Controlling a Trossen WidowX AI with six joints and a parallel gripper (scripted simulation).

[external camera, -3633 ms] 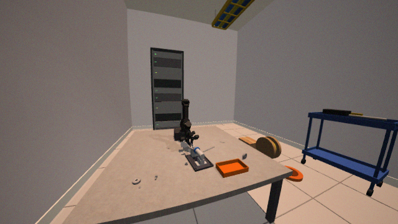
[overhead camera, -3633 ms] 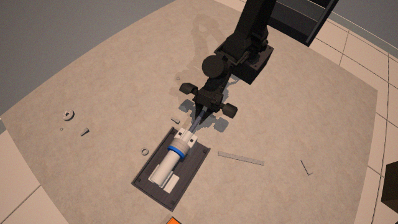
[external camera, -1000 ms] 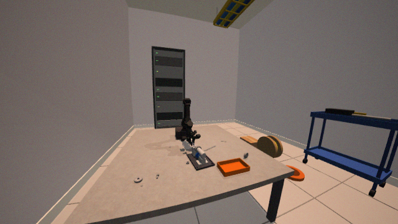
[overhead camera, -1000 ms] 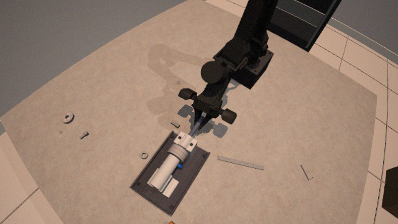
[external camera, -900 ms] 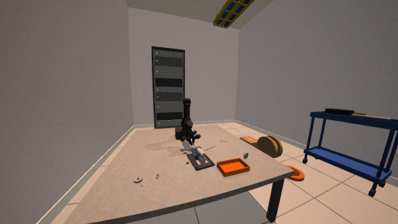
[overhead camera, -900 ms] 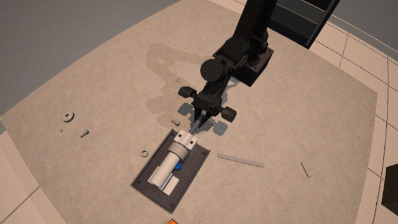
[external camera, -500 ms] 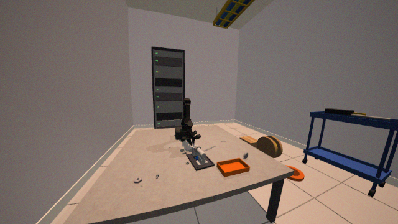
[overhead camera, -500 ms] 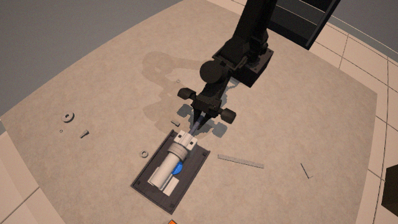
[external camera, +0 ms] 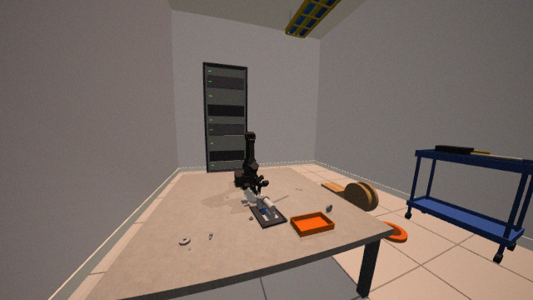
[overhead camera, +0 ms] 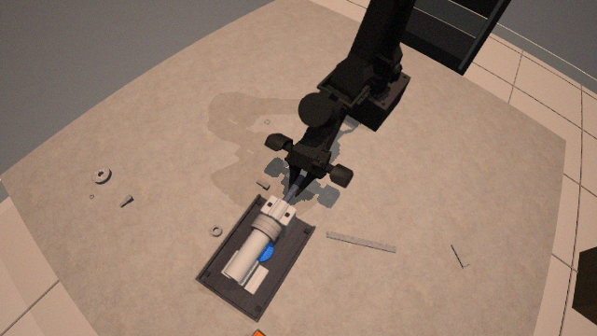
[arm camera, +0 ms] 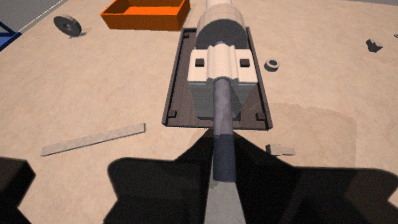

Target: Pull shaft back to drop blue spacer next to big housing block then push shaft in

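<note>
My gripper (overhead camera: 297, 185) (arm camera: 219, 133) is shut on the grey shaft (overhead camera: 289, 193) (arm camera: 222, 102), behind the white block. The shaft runs through the white block (overhead camera: 278, 210) (arm camera: 199, 75) with two dark squares on top. Beyond it are a wide grey-white collar (overhead camera: 266, 228) (arm camera: 220, 30) and a long white cylinder (overhead camera: 248, 256). The blue spacer (overhead camera: 266, 252) (external camera: 264, 212) shows low beside the cylinder, apparently on the dark base plate (overhead camera: 284, 271) (arm camera: 174, 95). It is partly covered by the cylinder. The shaft's far end and any other spacers are hidden.
An orange tray (external camera: 317, 231) (arm camera: 145, 21) stands beyond the base plate. A long flat bar (overhead camera: 361, 242) (arm camera: 95, 140) lies to one side. A small ring (overhead camera: 215, 231) (arm camera: 271, 64) and a small metal piece (overhead camera: 263, 185) (arm camera: 281, 150) lie on the other side.
</note>
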